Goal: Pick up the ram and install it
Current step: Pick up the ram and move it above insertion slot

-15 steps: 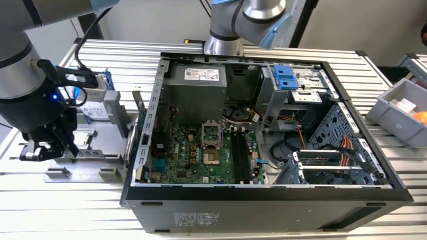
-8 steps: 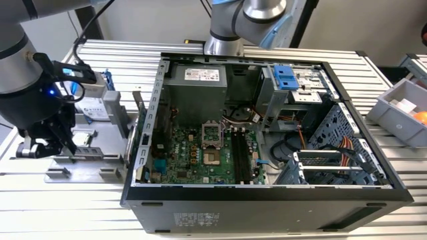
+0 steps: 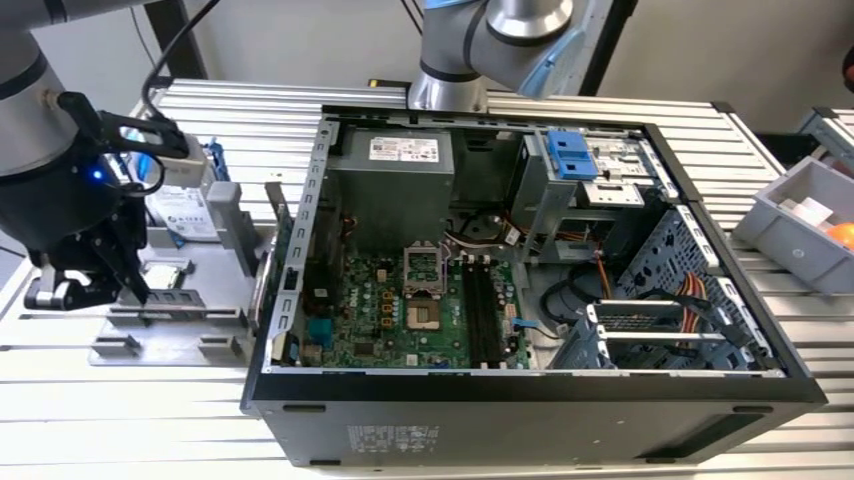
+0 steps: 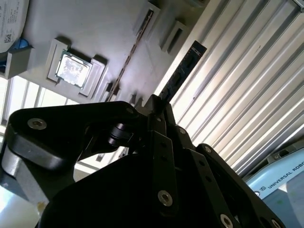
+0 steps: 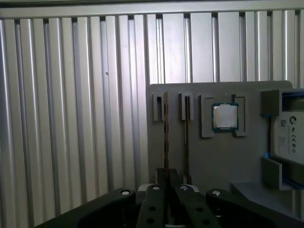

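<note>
The ram (image 4: 183, 76) is a thin dark stick seen edge-on, standing over the grey fixture plate (image 5: 223, 161) by its slotted holder. My gripper (image 4: 159, 107) has its black fingers shut around the near end of the ram (image 5: 166, 137). In the exterior view the gripper (image 3: 134, 290) hangs low over the fixture plate (image 3: 120, 345), at the exterior view's left of the open computer case (image 3: 534, 390). The black motherboard slots (image 3: 481, 310) lie inside the case, well away from the gripper. Whether the ram has left its holder I cannot tell.
A second thin stick (image 5: 186, 137) stands beside the held one. A square silver processor (image 5: 224, 116) and a hard drive in a blue frame (image 5: 287, 133) sit on the same plate. Another arm's base (image 3: 454, 80) stands behind the case. A grey bin (image 3: 801, 215) stands at the exterior view's right.
</note>
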Available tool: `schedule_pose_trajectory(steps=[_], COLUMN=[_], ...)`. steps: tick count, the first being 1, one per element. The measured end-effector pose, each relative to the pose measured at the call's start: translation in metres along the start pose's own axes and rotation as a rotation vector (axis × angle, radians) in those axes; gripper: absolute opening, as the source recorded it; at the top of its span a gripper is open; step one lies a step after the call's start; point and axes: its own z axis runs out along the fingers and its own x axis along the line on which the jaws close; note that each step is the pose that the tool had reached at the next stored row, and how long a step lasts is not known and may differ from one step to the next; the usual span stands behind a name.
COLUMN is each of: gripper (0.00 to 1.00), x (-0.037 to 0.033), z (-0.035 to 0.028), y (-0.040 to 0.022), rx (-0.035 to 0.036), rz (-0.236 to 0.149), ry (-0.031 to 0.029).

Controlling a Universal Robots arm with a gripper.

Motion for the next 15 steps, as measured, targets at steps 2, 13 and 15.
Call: schedule_pose_trajectory(steps=[2,13,15], gripper=[0.00,0.00,0.00], x=[0.0000,-0.0005,-0.0005], z=[-0.0018,-0.0116,-0.0134], y=[0.0000,0.0002,0.0003], rx=[0.0000,0.0002,0.0001], rz=[0.000,0.000,0.000], ry=[0.0001,0.0012,0.0013])
